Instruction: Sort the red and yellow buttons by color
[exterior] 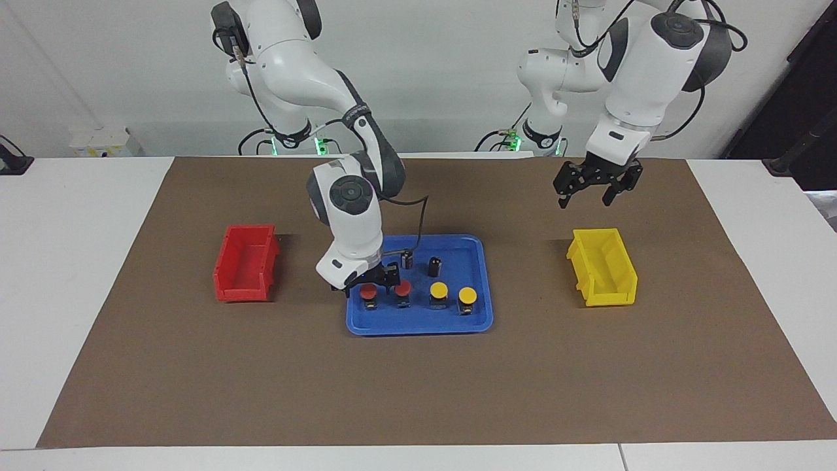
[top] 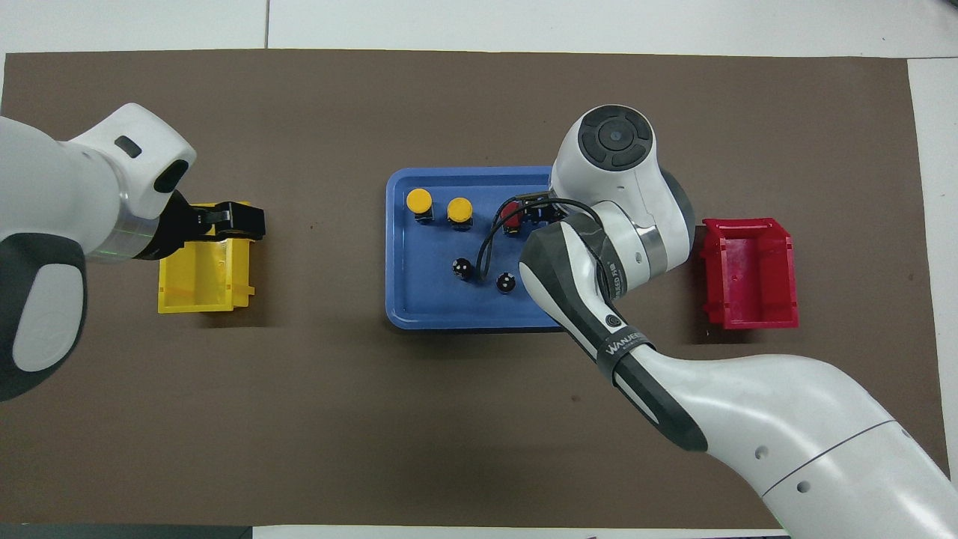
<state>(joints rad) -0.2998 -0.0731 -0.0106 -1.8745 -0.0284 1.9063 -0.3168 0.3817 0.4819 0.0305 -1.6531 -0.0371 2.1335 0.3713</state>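
Nothing sorted yet: red bin point(exterior: 245, 271) and yellow bin point(exterior: 603, 266) empty. All four buttons in blue tray point(exterior: 418, 326). My right gripper point(exterior: 370, 285) down over red button point(exterior: 369, 292), grip unclear. My left gripper point(exterior: 594, 185) wide, empty, above yellow bin. Second red button point(exterior: 402, 288) and yellow buttons point(exterior: 452, 291) just beside right gripper.

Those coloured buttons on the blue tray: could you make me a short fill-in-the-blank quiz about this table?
1. The blue tray holds ___ yellow buttons.
2. The right gripper is down at the ___ buttons.
3. The left gripper hangs above the ___ bin.
Missing words: two; red; yellow.
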